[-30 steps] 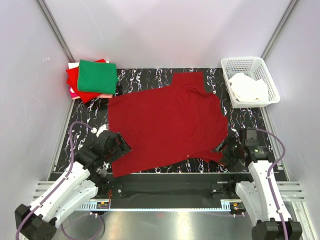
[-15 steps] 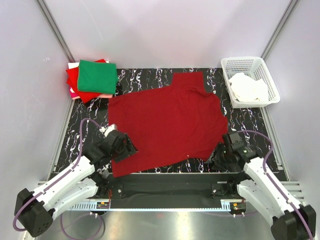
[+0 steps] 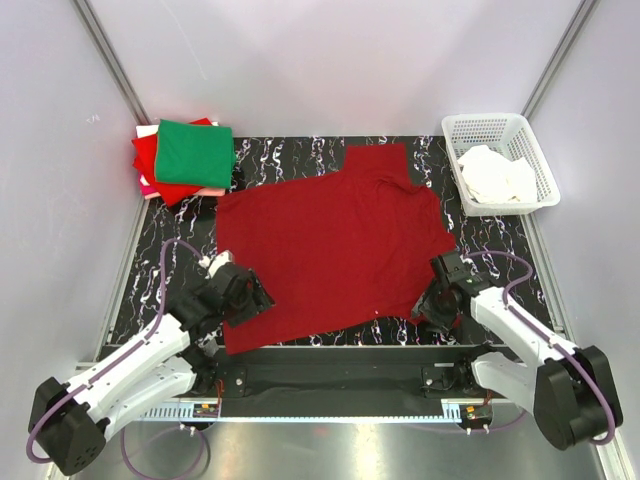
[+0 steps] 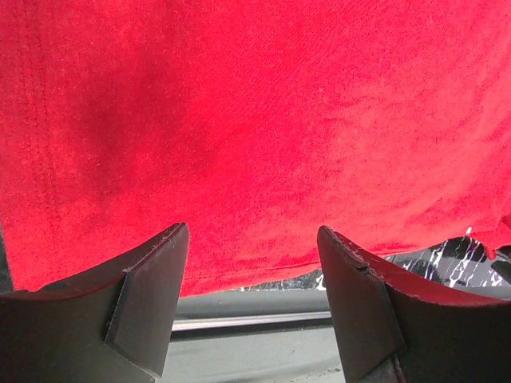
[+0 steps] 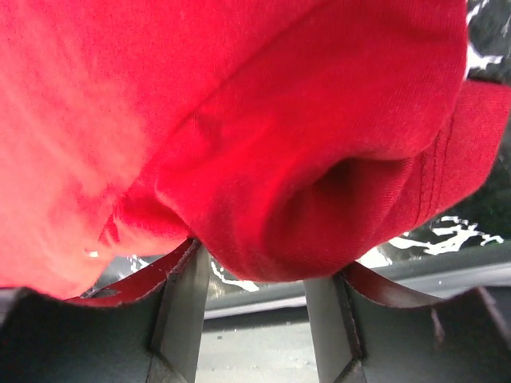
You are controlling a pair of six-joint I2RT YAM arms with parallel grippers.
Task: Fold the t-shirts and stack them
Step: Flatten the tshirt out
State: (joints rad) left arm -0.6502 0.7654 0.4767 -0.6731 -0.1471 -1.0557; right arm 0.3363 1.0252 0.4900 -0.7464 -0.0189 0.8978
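Your crimson t-shirt [image 3: 330, 245] lay spread flat in the middle of the table [image 3: 290, 160], its near-right corner bunched up. Your left gripper [image 3: 252, 296] held its fingers apart over the near-left hem. Since a second earlier, your right gripper [image 3: 426, 307] had swung in to that bunched corner.

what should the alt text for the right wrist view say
A bunched fold of the dark red t-shirt fills the frame, bulging between the fingers of the right gripper; a firm pinch cannot be confirmed. Black marbled table shows at the right edge.
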